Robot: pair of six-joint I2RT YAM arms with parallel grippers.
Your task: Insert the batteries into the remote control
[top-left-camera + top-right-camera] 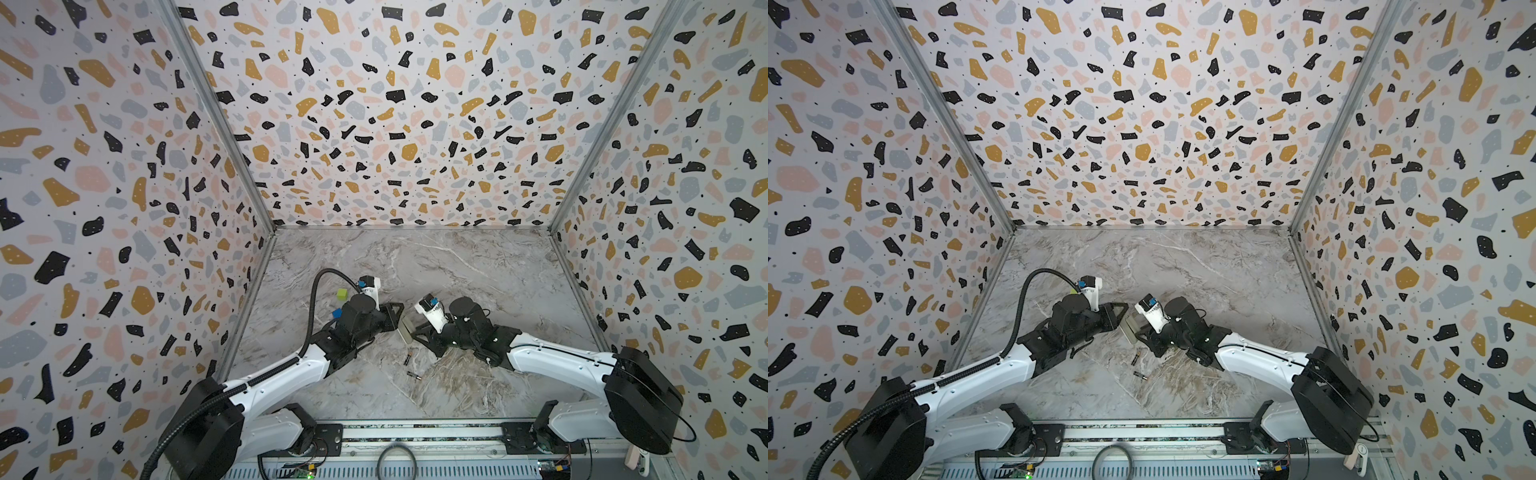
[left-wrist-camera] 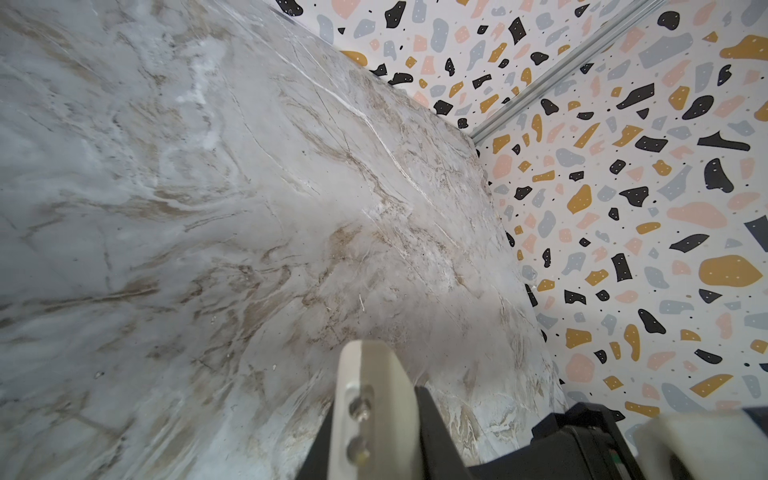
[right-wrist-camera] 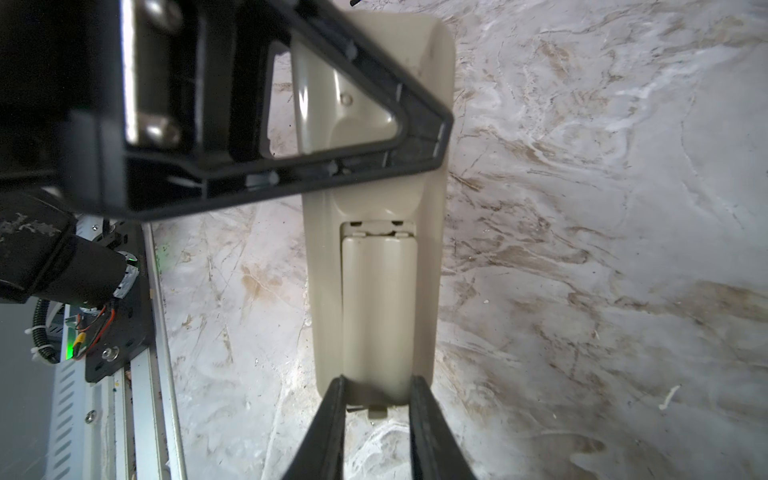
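While left fingers [image 2: 360, 399] pinch remote control; right fingers [image 3: 332, 419] sit closed on its lid

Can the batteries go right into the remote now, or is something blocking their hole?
Yes, the lid is in the way. It still covers the battery slot on the back of the remote, which the left gripper holds. Both batteries lie on the table.
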